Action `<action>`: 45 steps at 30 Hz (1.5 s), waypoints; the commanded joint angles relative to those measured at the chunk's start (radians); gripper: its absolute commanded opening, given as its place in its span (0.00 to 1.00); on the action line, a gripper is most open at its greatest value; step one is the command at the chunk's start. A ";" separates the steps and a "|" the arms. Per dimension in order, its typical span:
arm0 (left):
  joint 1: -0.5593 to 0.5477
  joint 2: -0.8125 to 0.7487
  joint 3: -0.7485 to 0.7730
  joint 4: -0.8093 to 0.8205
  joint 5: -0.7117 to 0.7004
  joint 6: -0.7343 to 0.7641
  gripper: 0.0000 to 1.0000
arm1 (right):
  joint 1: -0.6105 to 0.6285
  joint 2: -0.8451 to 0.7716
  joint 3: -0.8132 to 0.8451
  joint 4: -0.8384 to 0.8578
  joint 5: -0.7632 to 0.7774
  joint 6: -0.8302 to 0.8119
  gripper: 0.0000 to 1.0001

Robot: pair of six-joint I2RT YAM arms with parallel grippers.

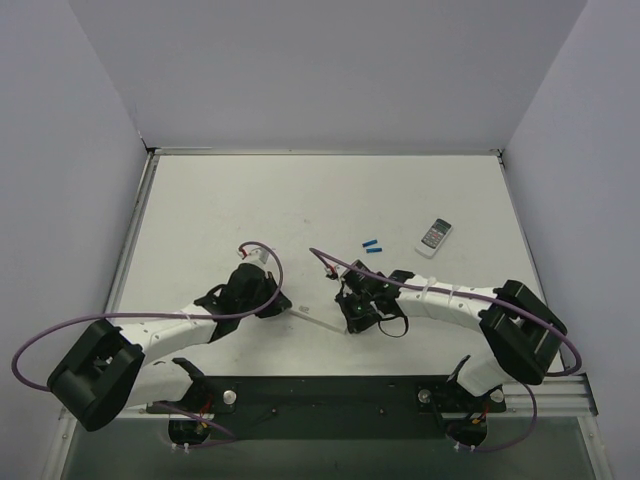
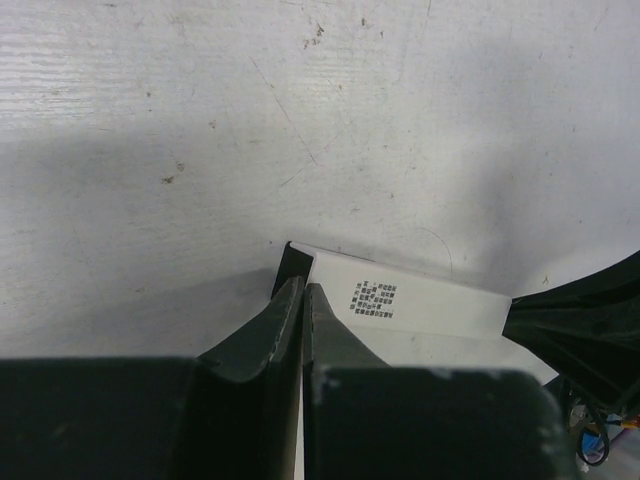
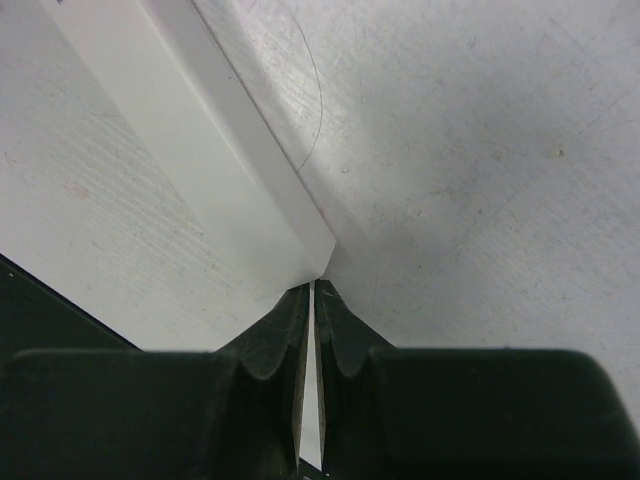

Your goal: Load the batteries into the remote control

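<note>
The slim white remote control (image 1: pixel 318 318) lies between my two grippers, near the table's front middle. In the left wrist view its plain white back (image 2: pixel 430 305) carries a small printed label, and its end is dark. My left gripper (image 1: pixel 287 308) is shut, with its tips (image 2: pixel 303 288) against that dark end. My right gripper (image 1: pixel 350 322) is shut, with its tips (image 3: pixel 314 288) touching the corner of the remote's other end (image 3: pixel 200 130). Only a hairline gap shows between each pair of fingers. Two bright blue batteries (image 1: pixel 372 246) lie on the table beyond the right gripper, apart from both grippers.
A wider white-grey remote with a button pad (image 1: pixel 434 237) lies right of the batteries. The white table (image 1: pixel 300 200) has walls at the back and on both sides. Purple cables loop over both arms.
</note>
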 commanded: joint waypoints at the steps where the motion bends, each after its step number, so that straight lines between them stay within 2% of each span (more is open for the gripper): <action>1: 0.017 -0.051 -0.012 -0.026 0.031 -0.020 0.16 | -0.018 -0.016 0.070 0.085 0.086 0.018 0.04; 4: 0.094 -0.141 -0.018 -0.085 0.007 -0.006 0.27 | -0.060 -0.080 0.073 0.026 0.158 0.013 0.09; 5: 0.118 -0.171 -0.017 -0.100 0.002 0.003 0.34 | -0.075 -0.100 0.076 0.012 0.202 0.011 0.12; 7: 0.198 -0.260 -0.009 -0.169 -0.004 0.017 0.41 | -0.129 -0.163 0.082 -0.030 0.239 0.020 0.19; 8: 0.220 -0.289 -0.003 -0.192 -0.010 0.032 0.48 | -0.147 -0.185 0.091 -0.043 0.288 0.030 0.22; 11: 0.298 -0.407 0.041 -0.304 -0.053 0.064 0.59 | -0.230 -0.272 0.107 -0.089 0.334 0.059 0.41; 12: 0.313 -0.466 0.067 -0.360 -0.079 0.072 0.68 | -0.262 -0.292 0.111 -0.109 0.347 0.059 0.51; 14: 0.347 -0.531 0.096 -0.420 -0.113 0.095 0.76 | -0.288 -0.338 0.119 -0.126 0.333 0.042 0.61; 15: 0.352 -0.589 0.112 -0.475 -0.148 0.107 0.84 | -0.292 -0.359 0.130 -0.142 0.324 0.028 0.68; 18: 0.356 -0.707 0.182 -0.572 -0.246 0.167 0.94 | -0.293 -0.380 0.137 -0.165 0.293 -0.021 0.78; 23: 0.356 -0.922 0.270 -0.664 -0.401 0.286 0.97 | -0.290 -0.409 0.131 -0.161 0.204 -0.045 0.82; 27: 0.356 -1.085 0.290 -0.686 -0.496 0.351 0.97 | -0.292 -0.481 0.128 -0.146 0.239 -0.027 0.84; 31: 0.356 -1.215 0.296 -0.697 -0.585 0.394 0.97 | -0.292 -0.570 0.125 -0.140 0.399 0.001 0.94; 32: 0.356 -1.261 0.296 -0.701 -0.610 0.411 0.97 | -0.292 -0.590 0.118 -0.132 0.451 0.007 0.99; 35: 0.356 -1.323 0.295 -0.720 -0.643 0.434 0.97 | -0.293 -0.648 0.095 -0.112 0.495 0.014 1.00; 38: 0.355 -1.311 0.304 -0.769 -0.663 0.448 0.97 | -0.293 -0.677 0.081 -0.087 0.464 -0.005 1.00; 45: 0.358 -1.323 0.238 -0.737 -0.634 0.480 0.97 | -0.289 -0.566 0.082 -0.057 0.184 -0.058 1.00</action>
